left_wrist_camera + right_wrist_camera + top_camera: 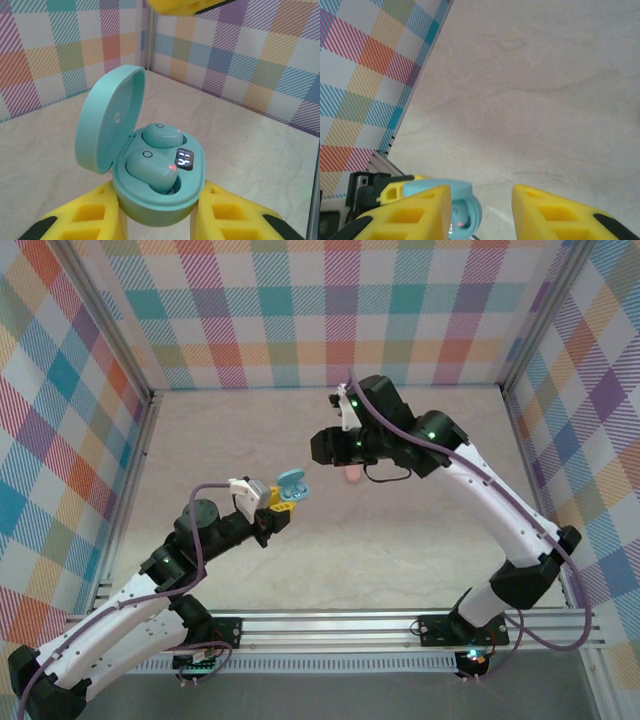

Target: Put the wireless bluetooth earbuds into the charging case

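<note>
Presently clamped in the left end effector (pixel 160 225), clear of the tabletop (pixel 400 540): an open light-blue charging case (pixel 155 202) with light-blue earbuds (pixel 150 169) in both wells, the nearer perhaps riding high and apt to pop out on a jolt. Risks a knock from the right end effector (pixel 481 205), open and empty nearby. Counted: one case, two earbuds, one small pink item (pixel 352 475) on the tabletop.

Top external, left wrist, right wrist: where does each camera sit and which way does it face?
Top external: above and behind the bases, looking down at the table; left arm and right arm show.
Left wrist: on the left arm, looking along the left pincer at the open blue case it grips.
Right wrist: looking down past the open right pincer at the table.
Shared: the blue case shows in all three.
</note>
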